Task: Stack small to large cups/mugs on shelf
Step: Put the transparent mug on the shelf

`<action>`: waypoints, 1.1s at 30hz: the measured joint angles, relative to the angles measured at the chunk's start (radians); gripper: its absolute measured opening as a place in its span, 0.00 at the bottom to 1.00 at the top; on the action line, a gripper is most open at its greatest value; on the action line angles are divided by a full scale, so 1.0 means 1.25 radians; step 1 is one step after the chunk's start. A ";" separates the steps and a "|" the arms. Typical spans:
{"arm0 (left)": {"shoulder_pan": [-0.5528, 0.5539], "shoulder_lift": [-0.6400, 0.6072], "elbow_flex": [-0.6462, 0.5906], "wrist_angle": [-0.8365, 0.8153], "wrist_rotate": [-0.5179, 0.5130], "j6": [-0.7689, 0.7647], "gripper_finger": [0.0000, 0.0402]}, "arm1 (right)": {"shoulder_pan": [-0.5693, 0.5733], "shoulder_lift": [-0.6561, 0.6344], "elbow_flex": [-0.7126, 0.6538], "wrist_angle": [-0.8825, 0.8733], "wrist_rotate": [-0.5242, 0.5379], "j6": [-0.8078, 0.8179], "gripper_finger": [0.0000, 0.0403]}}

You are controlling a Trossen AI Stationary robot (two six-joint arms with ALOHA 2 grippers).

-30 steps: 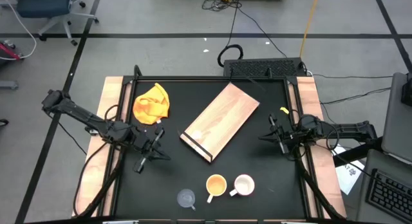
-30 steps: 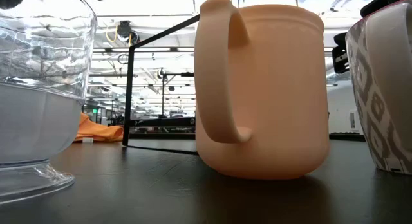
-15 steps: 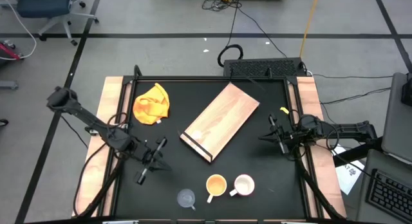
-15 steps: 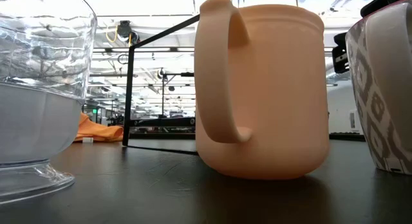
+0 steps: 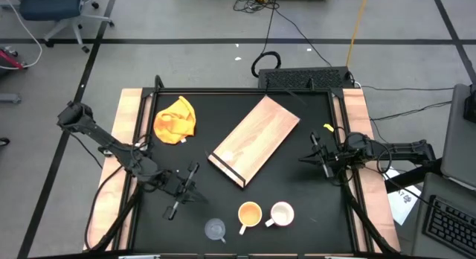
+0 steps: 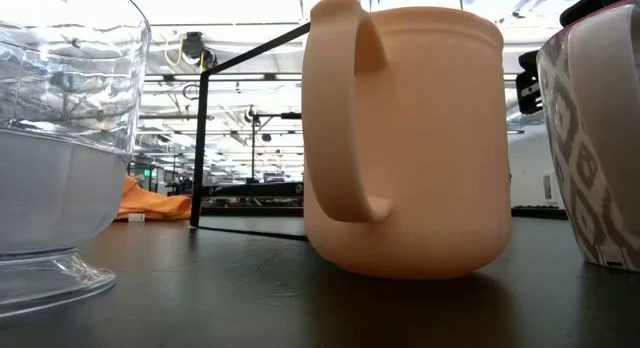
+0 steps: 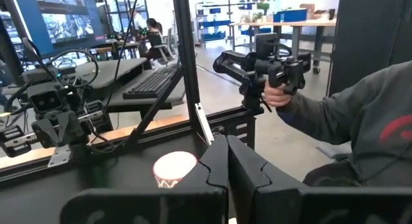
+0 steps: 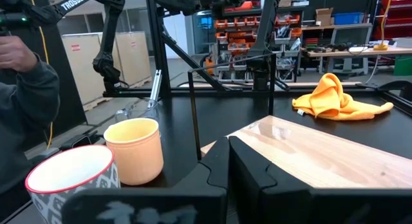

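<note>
Three cups stand in a row near the table's front edge: a clear glass cup (image 5: 216,229) (image 6: 60,138), a yellow-orange mug (image 5: 249,214) (image 6: 410,138) (image 8: 134,150) and a white patterned mug (image 5: 282,213) (image 7: 174,169) (image 8: 71,176). Each rests on its base. The light wooden shelf (image 5: 254,141) (image 8: 309,153) lies slantwise at mid-table, its dark strip (image 5: 225,170) at the nearer end. My left gripper (image 5: 198,197) (image 7: 228,166) is shut and holds nothing, hanging left of the cups. My right gripper (image 5: 303,159) (image 8: 228,163) waits shut at the right edge.
A yellow cloth (image 5: 175,119) (image 8: 338,95) lies crumpled at the far left of the table. A thin black frame post (image 6: 198,148) stands at the back. Beyond the table a person's hand (image 7: 278,94) grips a control handle. Bare black tabletop (image 5: 297,184) lies between shelf and cups.
My left gripper has moved toward the table's near edge and a little to the right, closer to the glass cup, staying shut. The cups, shelf and cloth have not moved.
</note>
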 joint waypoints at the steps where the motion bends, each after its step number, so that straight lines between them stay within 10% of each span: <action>1: 0.000 0.000 0.000 0.000 0.000 0.000 0.00 | 0.000 0.000 0.000 0.000 0.000 0.000 0.00; 33: -0.046 0.223 0.300 -0.272 -0.055 -0.067 0.00 | 0.000 0.000 0.000 0.003 0.000 0.000 0.00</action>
